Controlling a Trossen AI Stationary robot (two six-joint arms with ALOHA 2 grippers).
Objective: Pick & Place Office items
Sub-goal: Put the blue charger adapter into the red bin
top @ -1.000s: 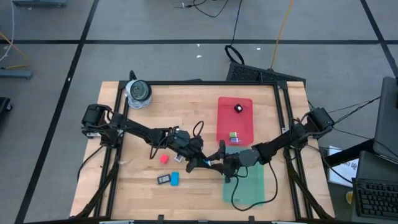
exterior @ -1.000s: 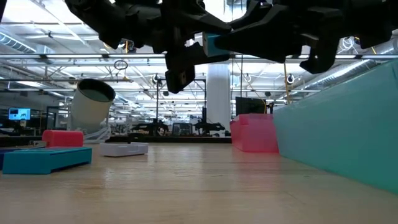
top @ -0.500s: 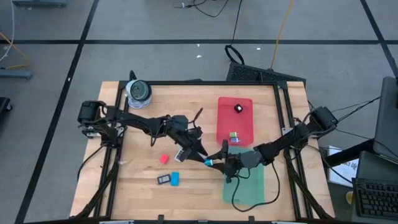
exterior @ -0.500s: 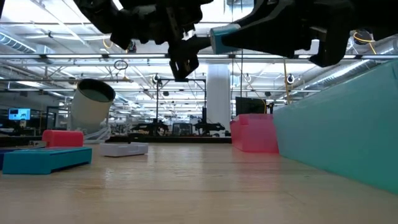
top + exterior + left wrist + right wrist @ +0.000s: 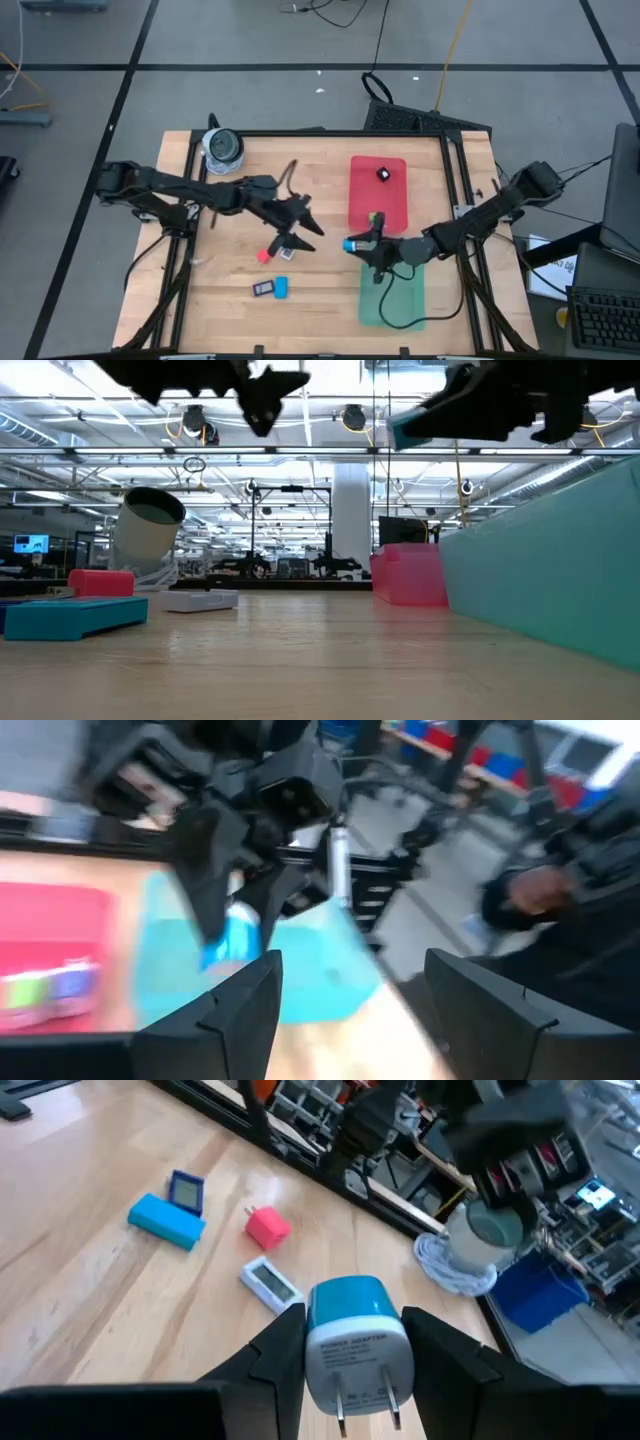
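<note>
A blue-and-white plug adapter (image 5: 357, 1338) with two metal prongs is held by my right gripper (image 5: 352, 244) in the air above the table, between the red tray (image 5: 398, 200) and the green tray (image 5: 400, 300). My left gripper (image 5: 301, 228) hovers open to its left and holds nothing. Below it on the wood lie a pink cube (image 5: 263, 255) and a white digital meter with a screen. A blue bar (image 5: 281, 288) and a dark block (image 5: 263, 289) lie nearer the near edge. The red tray holds a dark piece (image 5: 383, 174) and green and blue clips (image 5: 376, 218). My right gripper pinches the adapter by the two sides of its white body (image 5: 325, 1360), one finger (image 5: 280, 1352) on each side. The fingers come level from the table's right. The blue end (image 5: 347, 1298) points away from the wrist and the prongs back toward it. It is lifted clear.
A grey roll (image 5: 222, 148) stands at the far left corner on a white coil. The green tray's tall wall (image 5: 560, 560) fills the right of the low view. Bare wood lies at the table's near left and middle.
The two grippers met at the adapter a second ago. My left gripper has drawn away from it, up and toward the table's left and far edge. My right gripper, keeping the adapter, has moved a little toward the far edge and the right.
</note>
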